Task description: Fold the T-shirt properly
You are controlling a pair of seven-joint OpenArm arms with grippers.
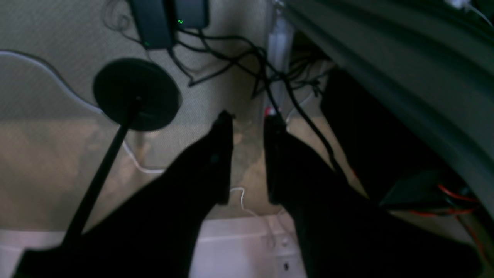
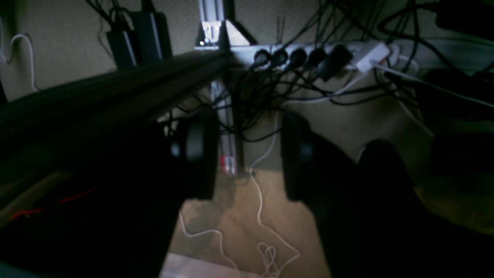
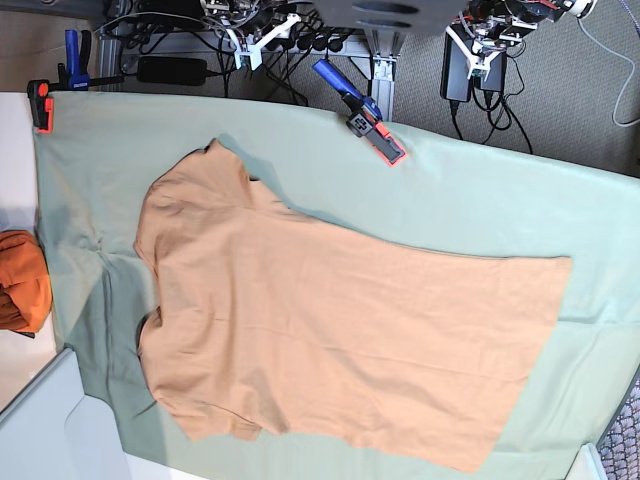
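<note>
The T-shirt (image 3: 330, 330), plain peach-tan, lies spread flat on the pale green sheet (image 3: 480, 190), collar and sleeves to the left, hem to the right. It does not show in either wrist view. My left gripper (image 1: 249, 117) is open and empty, hanging behind the table over the floor and cables. My right gripper (image 2: 247, 127) is open and empty, also behind the table above a cable tangle. In the base view both arms sit at the far top edge, the right arm (image 3: 250, 40) and the left arm (image 3: 482, 45), well away from the shirt.
An orange cloth bundle (image 3: 20, 280) lies off the sheet at the left edge. A blue and red clamp (image 3: 362, 125) grips the sheet's far edge, another clamp (image 3: 40, 102) its far left corner. A power strip (image 2: 320, 54) is on a metal rail and a round black stand base (image 1: 135, 92) is on the floor.
</note>
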